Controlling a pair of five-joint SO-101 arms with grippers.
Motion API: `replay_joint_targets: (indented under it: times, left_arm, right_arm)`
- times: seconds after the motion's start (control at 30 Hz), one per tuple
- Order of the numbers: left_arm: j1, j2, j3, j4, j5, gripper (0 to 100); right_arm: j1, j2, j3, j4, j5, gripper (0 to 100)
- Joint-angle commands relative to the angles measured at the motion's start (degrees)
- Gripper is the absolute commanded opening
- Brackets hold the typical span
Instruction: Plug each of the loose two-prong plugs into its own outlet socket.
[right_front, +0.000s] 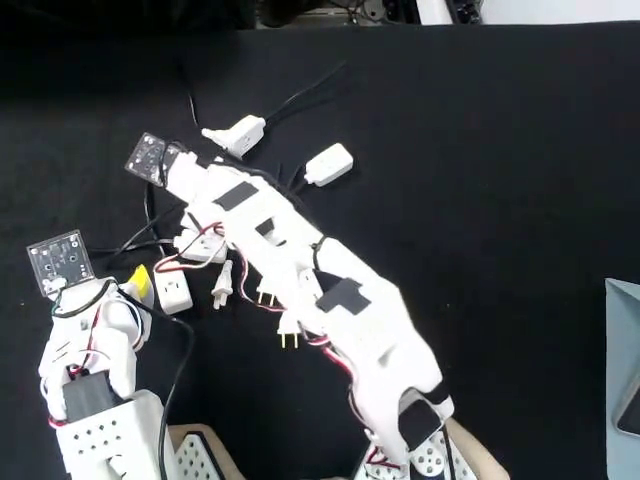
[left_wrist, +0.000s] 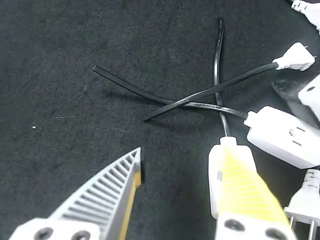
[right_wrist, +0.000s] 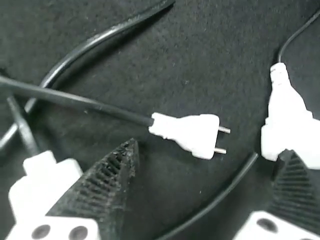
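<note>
Black cloth-covered table (right_front: 500, 150), pale blue object (right_front: 621, 350) at its right edge

The table (right_front: 480, 200) is black all over. The socket (left_wrist: 285, 136) is white, and the cords (left_wrist: 165, 102) beside the socket are black. The plug (right_wrist: 187, 134) is white with shiny silver prongs. The left gripper (left_wrist: 182, 149) has one yellow finger (left_wrist: 240, 185) and one grey finger (left_wrist: 107, 197) with ridges. The right gripper (right_wrist: 211, 147) has black ridged fingers (right_wrist: 107, 180). The long arm (right_front: 385, 340) is white with black patches.
</note>
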Motion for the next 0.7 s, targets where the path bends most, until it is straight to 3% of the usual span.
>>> replay_joint_targets:
  times: [0.0, 0.1, 0.3, 0.4, 0.67]
  left_arm:
    - [-0.31, -0.35, -0.48, -1.32, -0.70, 25]
    - [-0.31, -0.35, -0.48, -1.32, -0.70, 25]
    - [-0.31, -0.35, -0.48, -1.32, -0.70, 25]
    - [-0.31, -0.35, -0.48, -1.32, -0.70, 25]
    - [-0.31, -0.35, -0.40, -1.32, -0.70, 25]
  right_arm:
    - [-0.62, 1.98, -6.20, -4.22, 0.26, 41.0]
    - [0.53, 5.49, -7.87, -8.53, 0.35, 38.1]
    - [2.81, 8.22, -11.12, -9.58, 3.60, 10.3]
    - [3.25, 7.25, -11.38, -9.49, 4.31, 1.1]
    - [2.81, -0.66, -9.19, -1.14, 4.04, 1.1]
